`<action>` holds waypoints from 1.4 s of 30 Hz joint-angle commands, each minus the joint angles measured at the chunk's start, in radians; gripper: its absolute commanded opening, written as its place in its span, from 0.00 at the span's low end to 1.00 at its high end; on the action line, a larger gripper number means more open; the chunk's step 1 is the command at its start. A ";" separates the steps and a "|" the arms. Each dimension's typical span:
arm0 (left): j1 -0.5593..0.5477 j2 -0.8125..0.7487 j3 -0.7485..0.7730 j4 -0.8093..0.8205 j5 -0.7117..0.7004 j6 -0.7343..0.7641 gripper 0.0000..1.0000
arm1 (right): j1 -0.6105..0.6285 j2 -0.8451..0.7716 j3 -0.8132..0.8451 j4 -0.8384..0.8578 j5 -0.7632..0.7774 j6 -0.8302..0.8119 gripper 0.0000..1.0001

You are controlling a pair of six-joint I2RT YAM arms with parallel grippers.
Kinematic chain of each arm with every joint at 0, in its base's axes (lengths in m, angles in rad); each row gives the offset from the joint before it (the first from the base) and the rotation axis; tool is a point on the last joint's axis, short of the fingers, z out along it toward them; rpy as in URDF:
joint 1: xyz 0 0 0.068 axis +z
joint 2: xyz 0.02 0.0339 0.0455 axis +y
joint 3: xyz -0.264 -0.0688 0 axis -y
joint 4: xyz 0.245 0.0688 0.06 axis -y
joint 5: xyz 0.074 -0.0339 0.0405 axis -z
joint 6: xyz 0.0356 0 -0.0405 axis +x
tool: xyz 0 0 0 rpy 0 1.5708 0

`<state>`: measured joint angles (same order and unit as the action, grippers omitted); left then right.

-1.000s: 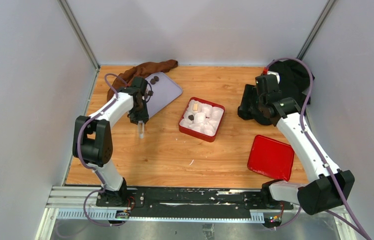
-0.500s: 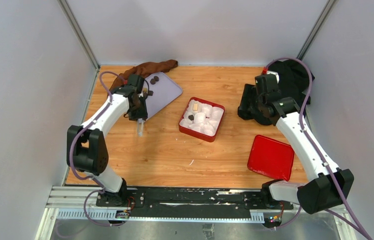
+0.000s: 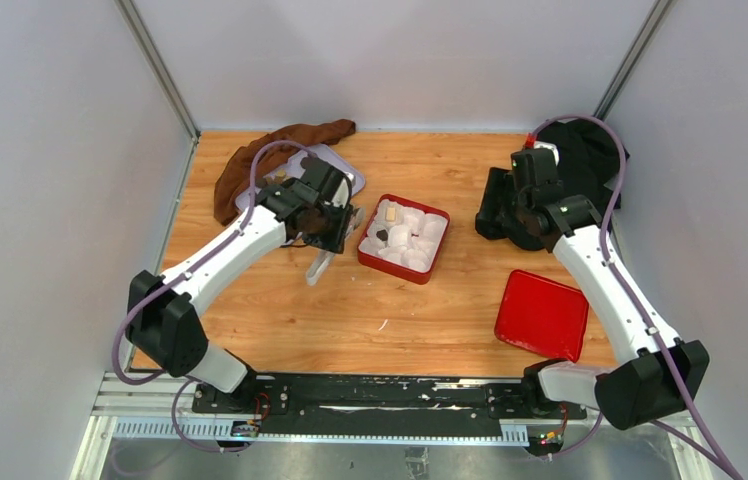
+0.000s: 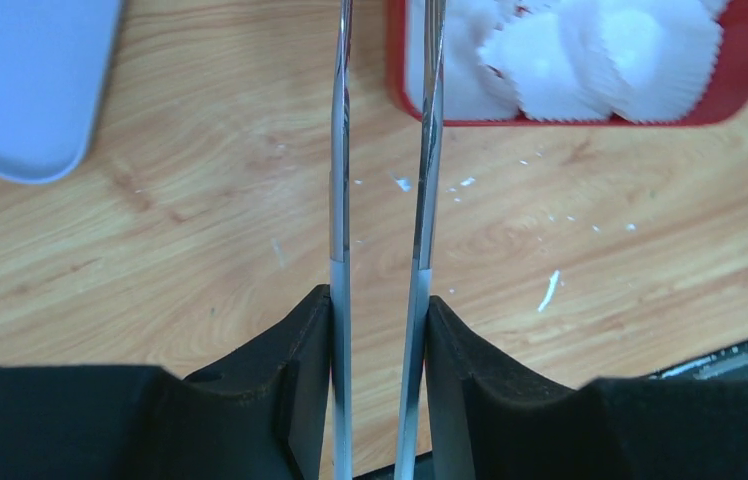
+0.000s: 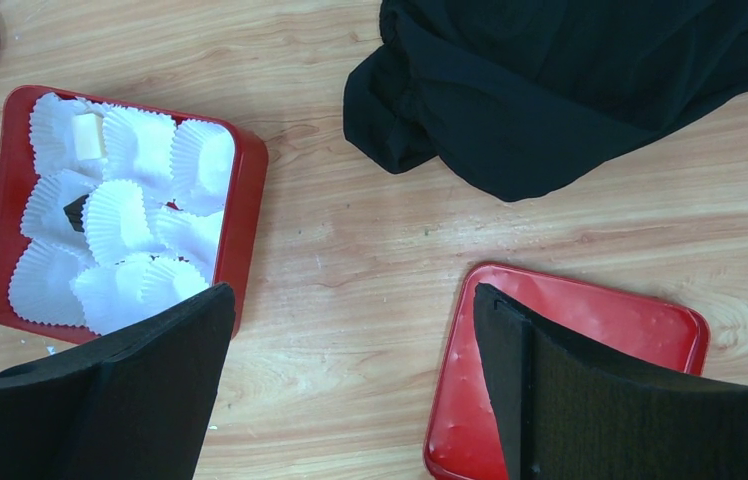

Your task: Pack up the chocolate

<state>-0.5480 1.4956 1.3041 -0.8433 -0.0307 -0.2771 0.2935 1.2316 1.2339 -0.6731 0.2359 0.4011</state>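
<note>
A red box point(image 3: 431, 262) of white paper cups sits mid-table. In it lie a cream chocolate point(image 3: 389, 212) and a dark one point(image 3: 381, 235); the right wrist view shows the same cream piece point(image 5: 88, 135) and dark piece point(image 5: 75, 212). My left gripper point(image 3: 328, 232) hangs just left of the box, shut on metal tweezers point(image 4: 340, 190). Their tips run out of the left wrist view, so whether they carry anything is hidden. My right gripper point(image 5: 350, 300) stands open and empty, high at the right point(image 3: 510, 215).
A lilac tray point(image 3: 342, 172) lies behind my left arm, which covers most of it. A brown cloth point(image 3: 280, 140) is at the back left and a black cloth point(image 3: 590, 150) at the back right. A red lid point(image 3: 542, 314) lies front right.
My left arm has swung right from the lilac tray to the box's left side, carrying the tweezers. The right arm has not moved.
</note>
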 commanded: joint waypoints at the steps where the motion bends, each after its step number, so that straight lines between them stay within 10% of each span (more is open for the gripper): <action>1: -0.060 -0.045 -0.010 -0.003 0.082 0.058 0.00 | -0.007 -0.036 -0.016 -0.007 0.016 0.001 0.93; 29: -0.147 0.122 0.027 -0.035 0.034 0.066 0.01 | -0.006 -0.054 -0.019 -0.015 0.015 -0.017 0.93; 42: -0.147 0.124 0.024 -0.042 0.002 0.055 0.25 | -0.007 -0.046 -0.020 -0.009 -0.003 -0.002 0.93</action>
<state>-0.6888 1.6131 1.3018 -0.8730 -0.0120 -0.2188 0.2935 1.1908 1.2171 -0.6735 0.2340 0.3954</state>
